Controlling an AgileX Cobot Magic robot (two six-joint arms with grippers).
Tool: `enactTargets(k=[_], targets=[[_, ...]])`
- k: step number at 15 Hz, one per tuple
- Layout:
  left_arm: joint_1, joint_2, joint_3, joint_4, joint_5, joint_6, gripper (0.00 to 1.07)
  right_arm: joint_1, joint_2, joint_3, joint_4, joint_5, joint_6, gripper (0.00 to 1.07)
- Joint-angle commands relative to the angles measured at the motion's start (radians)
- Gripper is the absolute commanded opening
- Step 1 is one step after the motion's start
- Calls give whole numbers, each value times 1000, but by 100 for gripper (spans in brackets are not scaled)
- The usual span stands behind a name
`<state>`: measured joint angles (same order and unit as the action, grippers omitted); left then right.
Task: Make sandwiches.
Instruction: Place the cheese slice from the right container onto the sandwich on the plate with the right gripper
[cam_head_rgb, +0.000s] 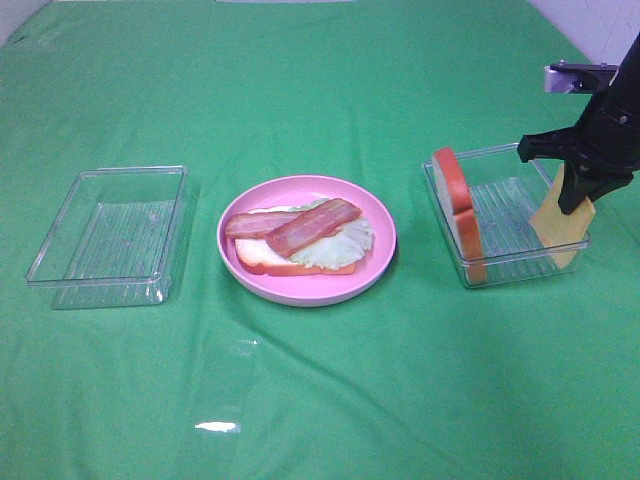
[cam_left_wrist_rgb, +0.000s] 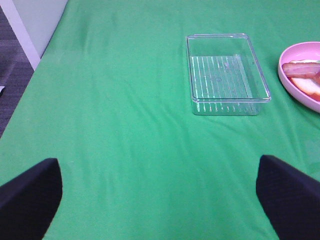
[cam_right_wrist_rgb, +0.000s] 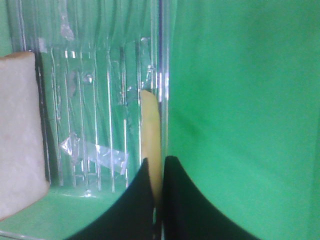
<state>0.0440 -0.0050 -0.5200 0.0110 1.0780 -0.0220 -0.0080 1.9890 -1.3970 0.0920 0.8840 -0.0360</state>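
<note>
While the pink plate (cam_head_rgb: 240, 272) near the middle of the bench (cam_head_rgb: 320, 400) already carries a bread slice (cam_head_rgb: 262, 258), lettuce (cam_head_rgb: 340, 243) and two bacon strips (cam_head_rgb: 305, 226) stacked in that order, the sandwich is roughly half built. Cheese and the top slice are not yet on it. The yellow cheese square (cam_head_rgb: 560, 222) stands on edge against the right-hand wall of the clear tray (cam_head_rgb: 500, 275) at the bench's right side, and the right gripper (cam_head_rgb: 578, 203) has its jaws pinched shut on the cheese's upper edge; the right wrist view shows the cheese (cam_right_wrist_rgb: 150, 140) squeezed between them. The second bread slice (cam_head_rgb: 455, 205) leans upright against that tray's opposite wall, untouched. An empty tray (cam_head_rgb: 60, 255) sits toward the left edge. The left gripper (cam_left_wrist_rgb: 160, 200) hangs over bare cloth with its jaws spread wide, holding nothing. Judging from this, what is left is carrying the cheese to the plate, then capping with the last slice.
</note>
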Motion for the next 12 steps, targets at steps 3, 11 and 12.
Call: enactTargets(k=[3, 11, 12], targets=[[1, -15, 4, -3, -5, 2, 98, -1, 2, -1, -2, -3, 1, 4], [1, -15, 4, -3, -5, 2, 98, -1, 52, 0, -2, -2, 1, 5], [1, -15, 4, -3, -5, 2, 98, -1, 52, 0, -2, -1, 1, 6]])
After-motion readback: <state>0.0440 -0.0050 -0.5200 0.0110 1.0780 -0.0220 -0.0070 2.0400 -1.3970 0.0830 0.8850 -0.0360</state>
